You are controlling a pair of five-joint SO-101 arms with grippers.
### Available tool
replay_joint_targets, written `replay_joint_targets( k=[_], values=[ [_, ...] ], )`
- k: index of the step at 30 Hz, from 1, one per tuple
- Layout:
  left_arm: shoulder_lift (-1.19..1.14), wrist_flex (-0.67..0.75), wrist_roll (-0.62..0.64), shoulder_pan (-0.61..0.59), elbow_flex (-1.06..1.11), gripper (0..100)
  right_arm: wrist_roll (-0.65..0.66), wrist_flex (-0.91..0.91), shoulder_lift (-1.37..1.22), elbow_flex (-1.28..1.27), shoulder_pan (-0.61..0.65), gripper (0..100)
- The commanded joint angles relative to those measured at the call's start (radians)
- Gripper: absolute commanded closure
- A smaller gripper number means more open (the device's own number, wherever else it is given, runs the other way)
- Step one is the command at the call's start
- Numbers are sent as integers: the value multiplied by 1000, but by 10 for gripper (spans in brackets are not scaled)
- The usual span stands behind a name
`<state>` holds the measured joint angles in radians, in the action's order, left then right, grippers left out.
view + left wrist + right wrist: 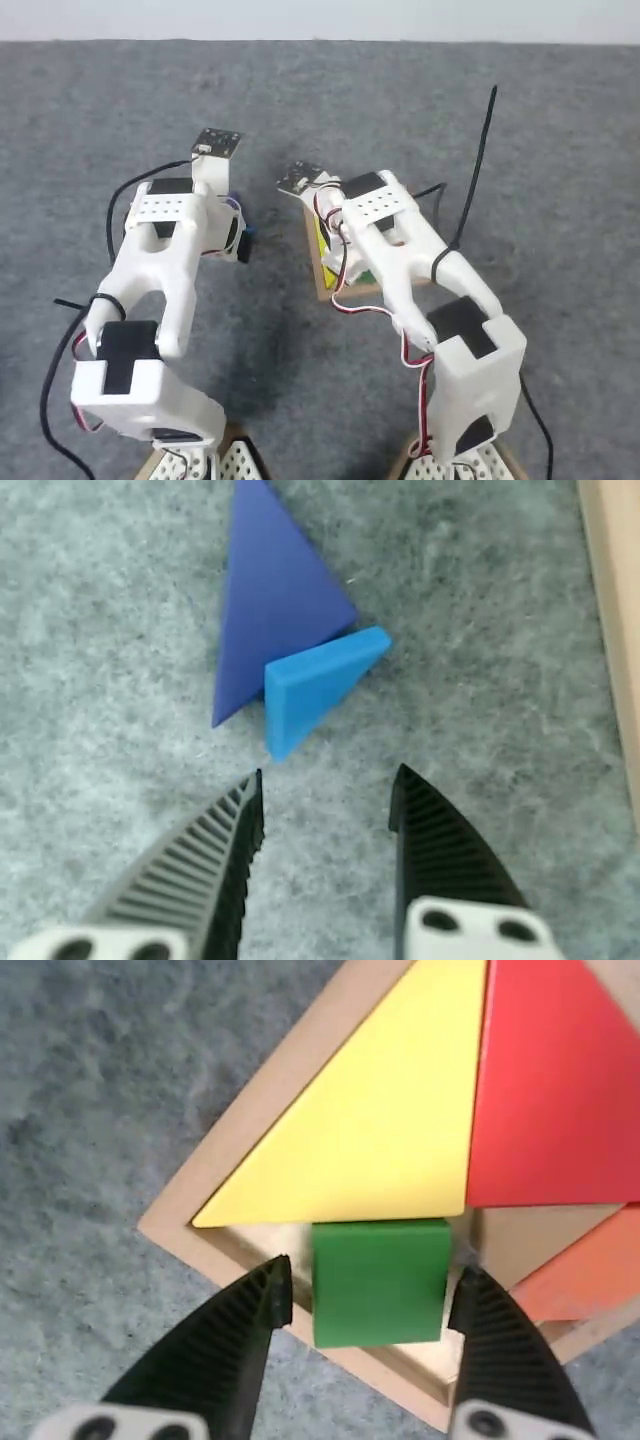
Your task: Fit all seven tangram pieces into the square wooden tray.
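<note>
- Two blue pieces lie on the grey felt table [480,630], outside the square wooden tray [610,600]: a small light blue triangle [315,690] rests tilted on the edge of a larger dark blue triangle [270,590].
- Your left gripper [328,775] hangs open just short of them, holding nothing.
- Your right gripper [375,1270] is spread wide, with a finger either side of the green square [380,1280], which touches the large yellow triangle [370,1140] in the tray.
- A red triangle [550,1090] and an orange piece [590,1270] also lie inside.

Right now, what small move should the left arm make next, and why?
Probably ease the left gripper forward and down until its open jaws straddle the light blue triangle. That piece lies just ahead of it, seemingly propped on the dark blue triangle, both on the grey mat outside the wooden tray, so it looks easiest to grip first.
</note>
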<state>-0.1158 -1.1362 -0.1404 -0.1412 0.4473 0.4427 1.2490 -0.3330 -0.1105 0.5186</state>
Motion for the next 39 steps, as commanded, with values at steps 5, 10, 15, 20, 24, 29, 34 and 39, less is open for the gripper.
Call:
replay_joint_targets(
  k=[5,10,15,20,24,29,34,39],
  values=[
    [60,20,-11,0,-25,801,-32,-4,177,34,-8,732],
    [60,18,-11,0,-25,801,-31,-50,162,-40,-28,732],
    [60,17,-11,0,-25,801,-14,-96,137,-98,-42,732],
    [60,17,-11,0,-24,801,-11,-113,85,-60,-87,732],
    [60,17,-11,0,-24,801,-9,-110,1,11,-93,732],
    [60,17,-11,0,-24,801,-17,-104,-56,75,-96,732],
    [60,18,-11,0,-25,801,-100,-111,65,61,-120,732],
    [61,14,-9,-35,-65,801,-180,-165,320,-117,-117,732]
  ],
)
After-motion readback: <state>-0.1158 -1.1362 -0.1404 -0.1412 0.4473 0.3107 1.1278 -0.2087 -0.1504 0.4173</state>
